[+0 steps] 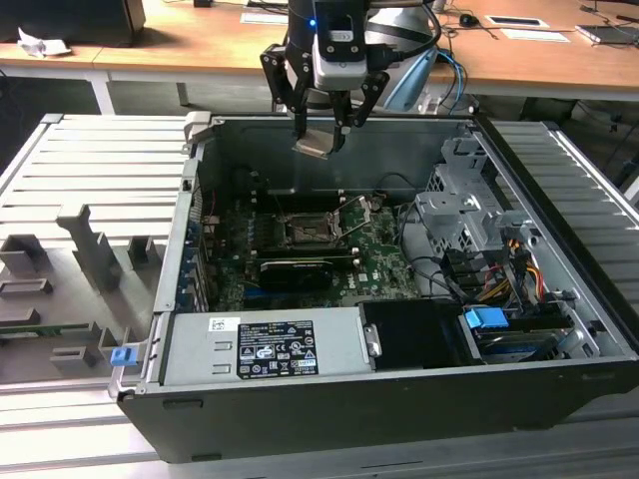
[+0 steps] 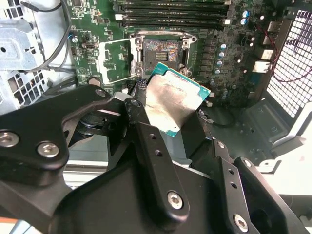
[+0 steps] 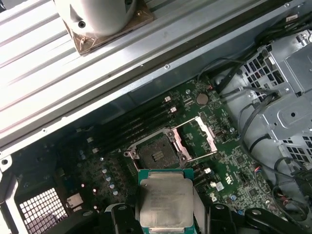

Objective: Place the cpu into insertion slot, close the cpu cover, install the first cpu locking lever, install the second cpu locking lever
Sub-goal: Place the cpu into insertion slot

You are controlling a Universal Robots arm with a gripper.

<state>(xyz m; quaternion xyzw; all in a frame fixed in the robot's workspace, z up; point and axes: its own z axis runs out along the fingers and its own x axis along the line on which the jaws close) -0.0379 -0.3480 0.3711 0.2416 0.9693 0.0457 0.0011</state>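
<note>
You are holding the cpu [image 2: 173,105] clamped in the gripper [image 1: 321,135], its fingers closed on the edges, hovering well above the open slot [image 1: 312,232].

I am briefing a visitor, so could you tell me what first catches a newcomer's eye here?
The gripper holds the cpu, tilted, over the open computer case in the exterior view. Below it on the motherboard, the insertion slot sits bare, with the cpu cover swung open beside it.
</note>
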